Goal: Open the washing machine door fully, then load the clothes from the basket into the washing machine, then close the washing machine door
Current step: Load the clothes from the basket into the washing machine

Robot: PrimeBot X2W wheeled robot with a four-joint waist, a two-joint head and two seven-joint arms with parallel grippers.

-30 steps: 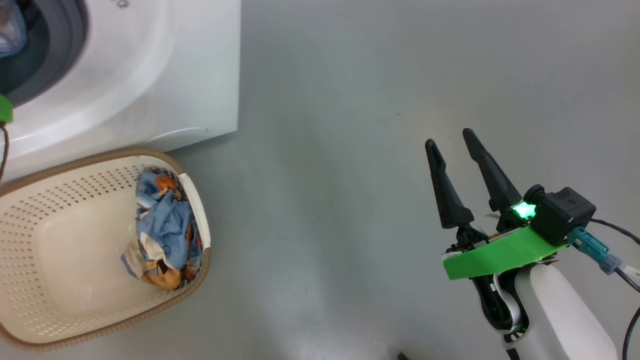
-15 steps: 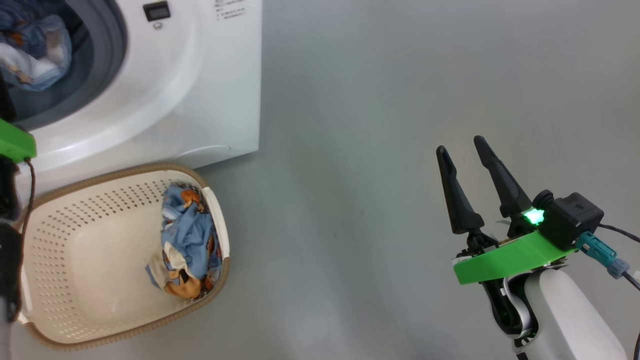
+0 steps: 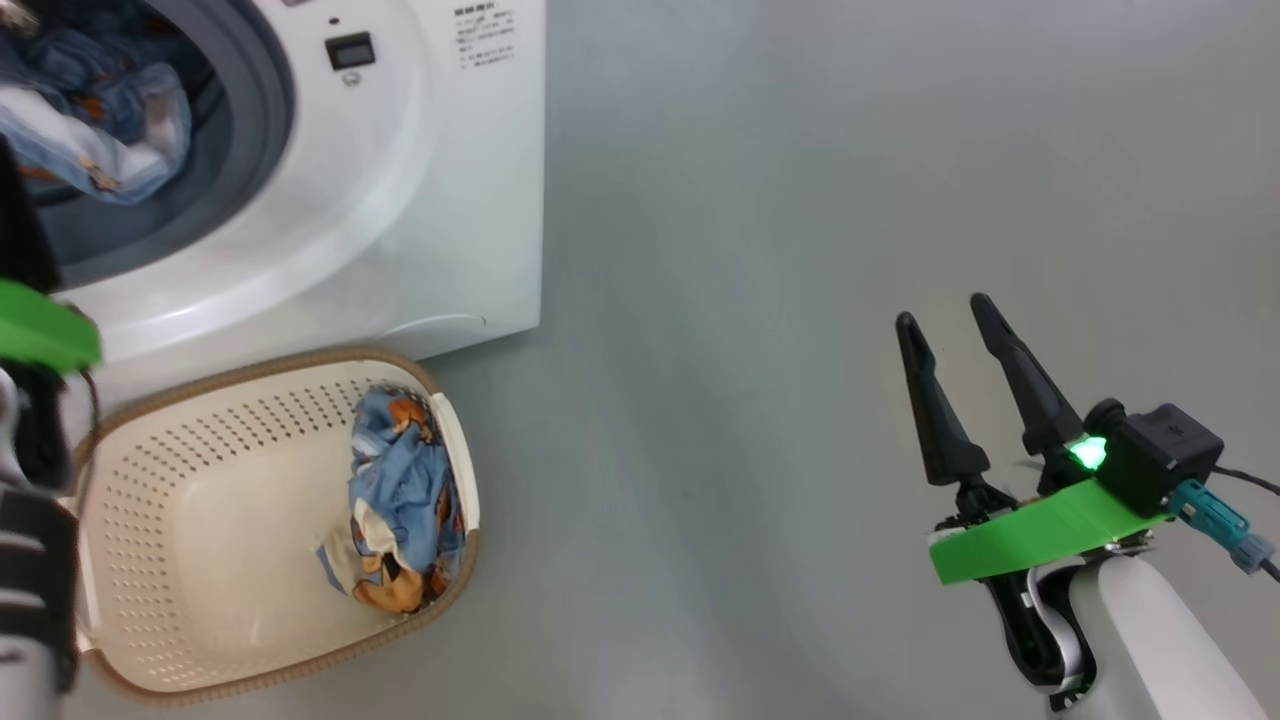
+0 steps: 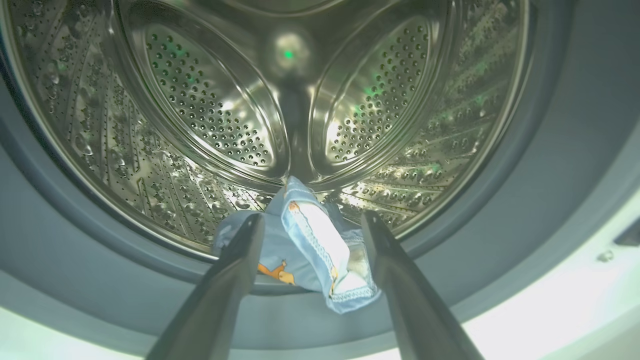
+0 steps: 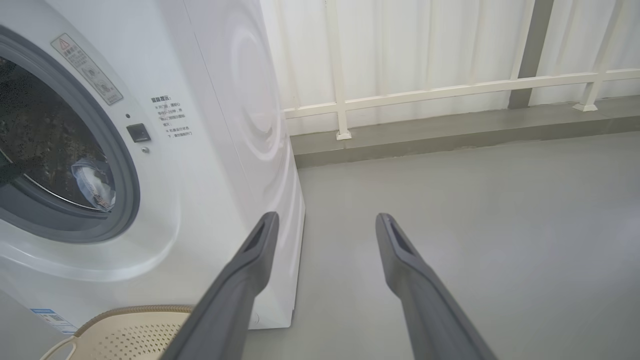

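**Loading: finish the first drop**
Left gripper (image 4: 312, 216) stands apart, soft printed cloth (image 4: 305, 245) loose between its fingers (image 4: 230, 280), draped over the rubber gasket (image 4: 75, 240). Nudge it fully onto the perforated steel drum (image 4: 200, 115). A second crumpled bundle (image 3: 400, 480) lies in the holed plastic basket (image 3: 200, 410). Your right gripper (image 3: 942, 310), apart, hangs over floor (image 3: 750, 300).

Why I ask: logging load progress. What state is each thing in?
washing machine: mouth uncovered.
bundle in drum: draped over the opening's lower edge, ungripped.
bundle in basket: crumpled against one end.
basket: upright, holding one bundle.
left gripper: open, astride the drum bundle.
right gripper: open, empty.
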